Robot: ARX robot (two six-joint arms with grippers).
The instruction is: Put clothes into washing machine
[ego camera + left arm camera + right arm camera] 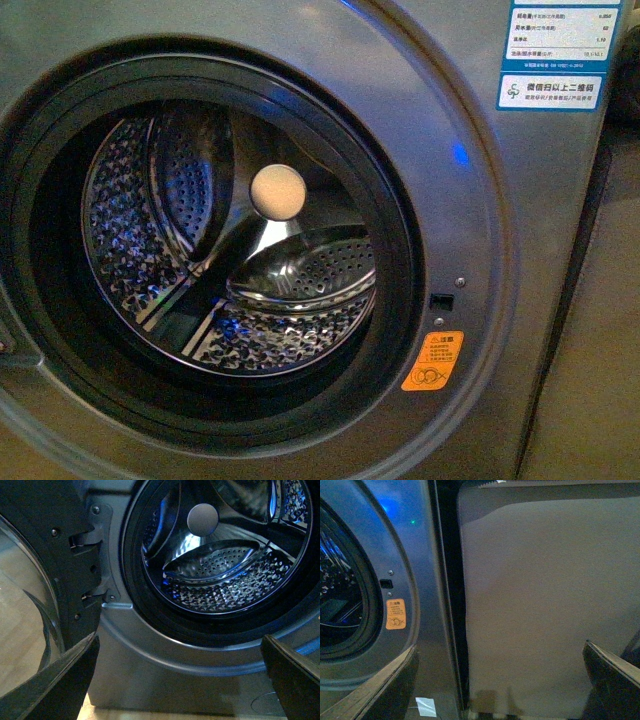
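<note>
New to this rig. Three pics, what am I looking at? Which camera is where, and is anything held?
A two-armed robot faces a front-loading washing machine. The front view is from a camera on its body: round opening, steel drum, orange sticker; neither arm shows. The other two are from cameras on the wrists. In the left wrist view the two dark wedges are the fingers of the left gripper, spread open, facing the drum, with the open door beside it. The right gripper is open too, looking at the machine's edge and a plain beige surface. Nothing is held. No clothes show in any picture, and the drum looks empty.
</note>
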